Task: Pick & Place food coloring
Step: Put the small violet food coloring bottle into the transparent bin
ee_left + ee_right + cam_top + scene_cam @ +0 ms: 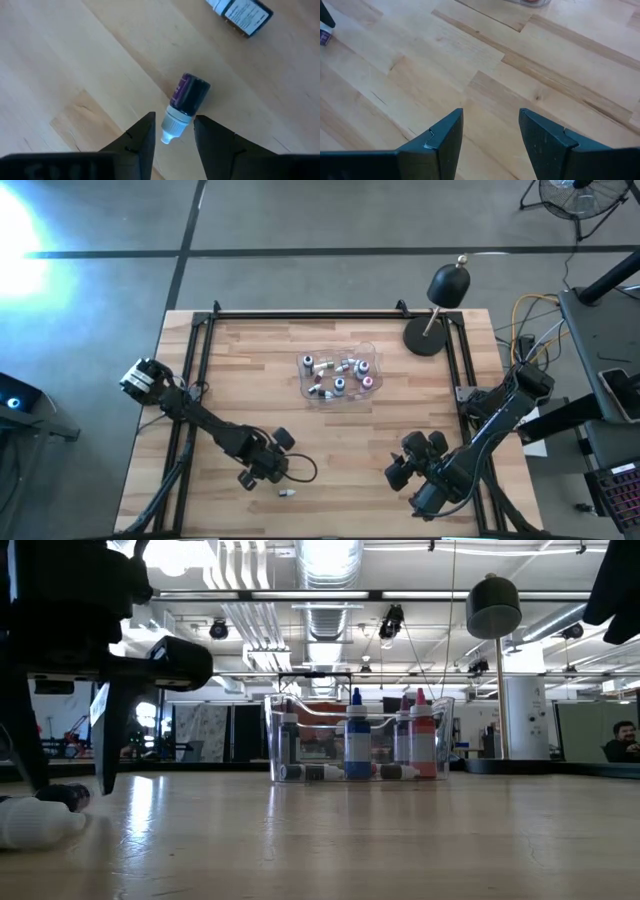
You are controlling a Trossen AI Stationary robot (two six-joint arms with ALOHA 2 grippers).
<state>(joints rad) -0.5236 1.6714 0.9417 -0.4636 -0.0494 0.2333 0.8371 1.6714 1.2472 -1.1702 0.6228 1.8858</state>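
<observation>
Left hand (172, 137): low over the near-left part of the bench (250, 370), fingers spread, the white cap of a purple bottle (186, 102) poking into the gap between them; whether they touch it, cannot tell.
Purple bottle: lying on its side on the wood, dark purple body pointing away from the hand.
Second bottle (240, 12): also lying flat, white label with dark print, a little beyond the purple one; from above a small pale bottle (287, 493) shows just beside the left hand, on the near side.
Right hand (490, 135): over the near-right part of the bench, fingers spread, only bare wood between them.
Tub (362, 352): clear plastic, mid-bench toward the far side, well apart from both hands.
Bottles in the tub (357, 735): a cluster, some upright with blue and red caps, some lying along the bottom.
Lamp (446, 285): black dome on a round base, far-right corner.
</observation>
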